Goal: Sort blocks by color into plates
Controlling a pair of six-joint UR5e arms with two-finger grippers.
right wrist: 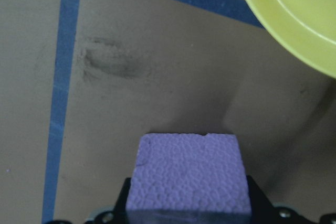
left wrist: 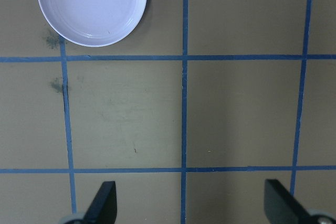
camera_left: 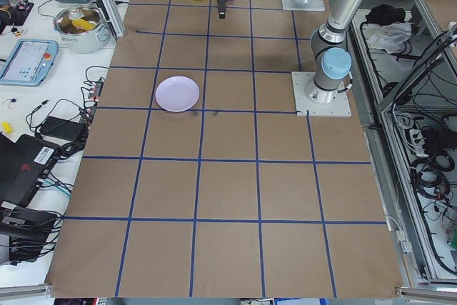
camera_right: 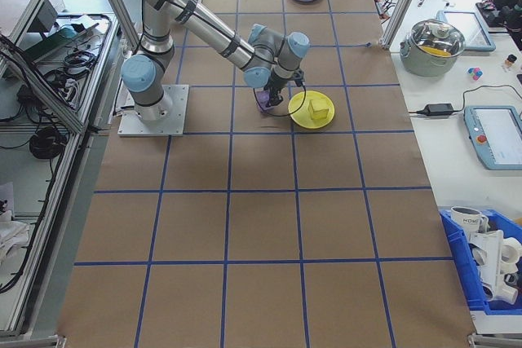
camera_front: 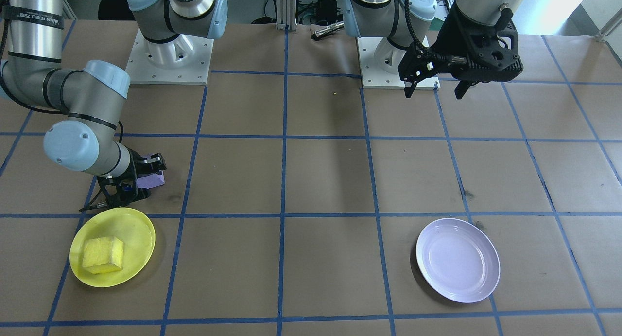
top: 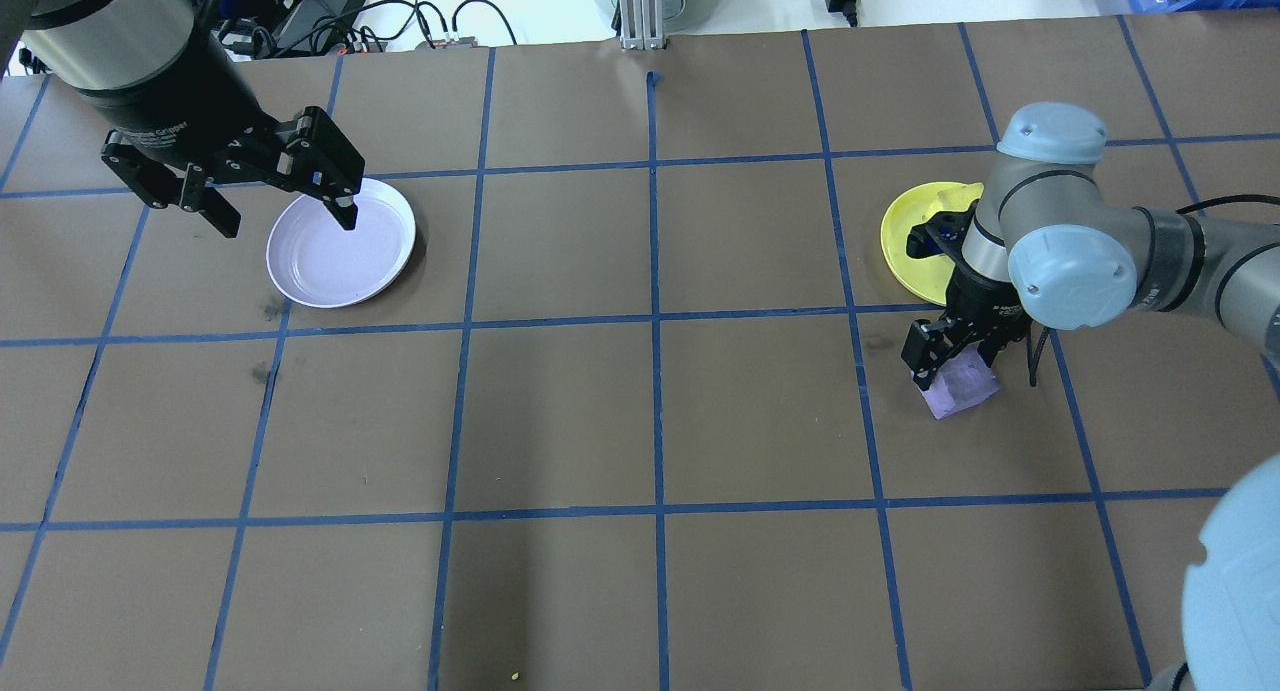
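The purple block (camera_front: 154,180) sits between the fingers of my right gripper (camera_front: 148,179), which is shut on it just beside the yellow plate (camera_front: 133,229). The right wrist view shows the purple block (right wrist: 188,174) held close under the camera, with the yellow plate's rim (right wrist: 294,19) at top right. The yellow block (camera_front: 102,255) lies in the yellow plate. My left gripper (camera_front: 433,94) hangs open and empty, high above the table. The lavender plate (camera_front: 457,259) holds nothing. From overhead, the left gripper (top: 288,225) overlaps the lavender plate (top: 340,256).
Blue tape lines divide the brown table into squares. The two arm bases (camera_front: 170,59) (camera_front: 396,68) stand at the robot's edge. Benches beside the table carry a lidded pot (camera_right: 440,38), tablets and cables.
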